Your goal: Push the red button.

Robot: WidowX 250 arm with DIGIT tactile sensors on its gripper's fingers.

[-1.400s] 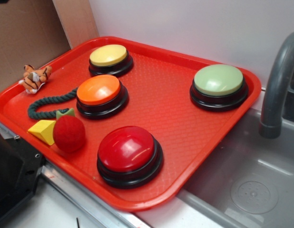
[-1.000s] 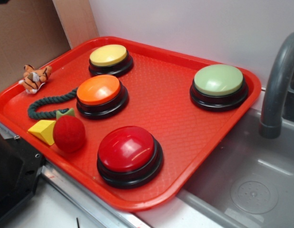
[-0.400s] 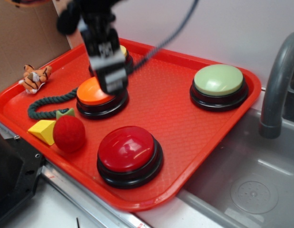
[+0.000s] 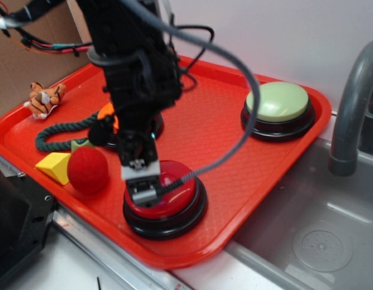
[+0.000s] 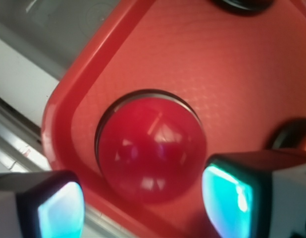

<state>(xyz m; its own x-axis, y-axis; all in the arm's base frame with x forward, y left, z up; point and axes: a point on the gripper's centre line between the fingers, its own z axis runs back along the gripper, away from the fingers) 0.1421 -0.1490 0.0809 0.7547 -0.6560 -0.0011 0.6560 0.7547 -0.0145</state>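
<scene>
Fingers [image 5: 227, 198] spread wide, red button [image 5: 150, 148] between

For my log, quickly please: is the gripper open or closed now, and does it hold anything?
Gripper: open and holding nothing; its two fingers stand apart on either side of the red button, just above it.

We see the red button [image 4: 174, 196] near the tray's front edge, toward the corner by the sink. Glossy red dome on a black round base, sitting flat and upright. Light glints across the dome. From the wrist view [image 5: 152, 148], the dome fills the centre, its black rim showing along the upper edge only.
</scene>
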